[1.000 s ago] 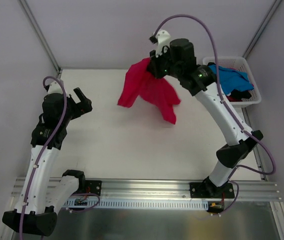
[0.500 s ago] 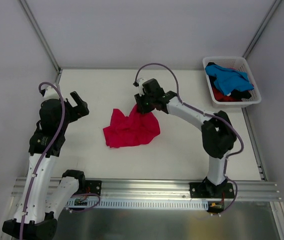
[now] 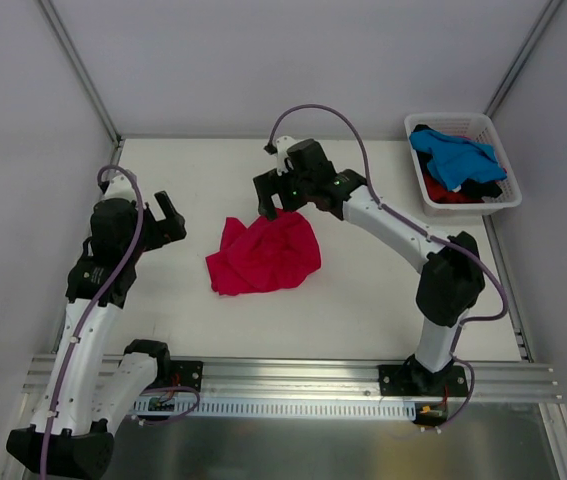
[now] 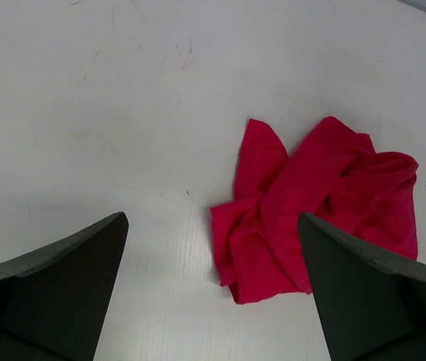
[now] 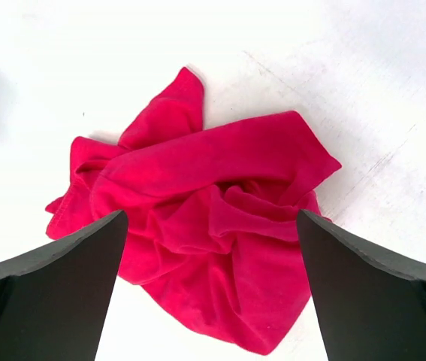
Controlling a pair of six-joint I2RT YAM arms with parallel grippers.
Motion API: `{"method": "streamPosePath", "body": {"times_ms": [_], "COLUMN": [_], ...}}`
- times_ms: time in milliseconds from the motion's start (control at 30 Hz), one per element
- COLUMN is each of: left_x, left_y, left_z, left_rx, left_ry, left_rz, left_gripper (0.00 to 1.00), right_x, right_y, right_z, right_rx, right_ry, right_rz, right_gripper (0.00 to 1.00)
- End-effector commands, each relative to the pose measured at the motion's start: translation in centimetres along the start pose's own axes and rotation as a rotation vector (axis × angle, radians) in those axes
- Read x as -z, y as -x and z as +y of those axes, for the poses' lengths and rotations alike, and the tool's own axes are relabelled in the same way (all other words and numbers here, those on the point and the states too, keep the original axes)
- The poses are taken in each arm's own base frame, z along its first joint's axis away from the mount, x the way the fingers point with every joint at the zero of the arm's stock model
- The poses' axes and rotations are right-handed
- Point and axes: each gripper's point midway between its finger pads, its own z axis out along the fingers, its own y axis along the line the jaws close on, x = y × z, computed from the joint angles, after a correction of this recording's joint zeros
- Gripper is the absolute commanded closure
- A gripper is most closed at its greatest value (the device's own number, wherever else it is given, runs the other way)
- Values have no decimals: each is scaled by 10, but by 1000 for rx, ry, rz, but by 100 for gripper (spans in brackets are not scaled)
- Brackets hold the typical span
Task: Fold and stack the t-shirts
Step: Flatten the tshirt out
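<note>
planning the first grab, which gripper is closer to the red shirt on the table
Right. The right gripper hangs open just above the far edge of the red shirt. The left gripper, also open, is off to its left with bare table between.

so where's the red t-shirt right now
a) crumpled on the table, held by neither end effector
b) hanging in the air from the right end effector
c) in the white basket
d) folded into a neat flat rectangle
a: the red t-shirt lies in a rumpled heap on the table, and the right end effector sits over its far edge with fingers spread wide, gripping nothing.
</note>
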Motion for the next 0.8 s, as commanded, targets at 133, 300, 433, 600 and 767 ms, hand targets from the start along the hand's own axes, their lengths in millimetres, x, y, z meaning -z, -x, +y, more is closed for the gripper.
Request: {"method": "streamPosePath", "body": {"times_ms": [133, 300, 433, 600, 767], "left_x": [-6, 4, 8, 10, 18], "left_y": [-13, -22, -17, -21, -32], "left_z": [-11, -54, -42, -11, 11], "left_rx": [75, 34, 44, 226, 306], "left_ry": [-58, -277, -182, 28, 110], "left_rz": [49, 148, 141, 161, 146], "left_gripper": [1, 10, 9, 1, 1], "right_x": [36, 82, 138, 127, 77], "right_y": [9, 32, 65, 29, -11], "right_z": [23, 8, -4, 49, 74], "right_rx": [28, -52, -164, 142, 172], "right_ry": [-15, -85, -4, -68, -108], "right_rz": [-32, -125, -208, -89, -26], "right_gripper": [1, 1, 2, 1, 2]}}
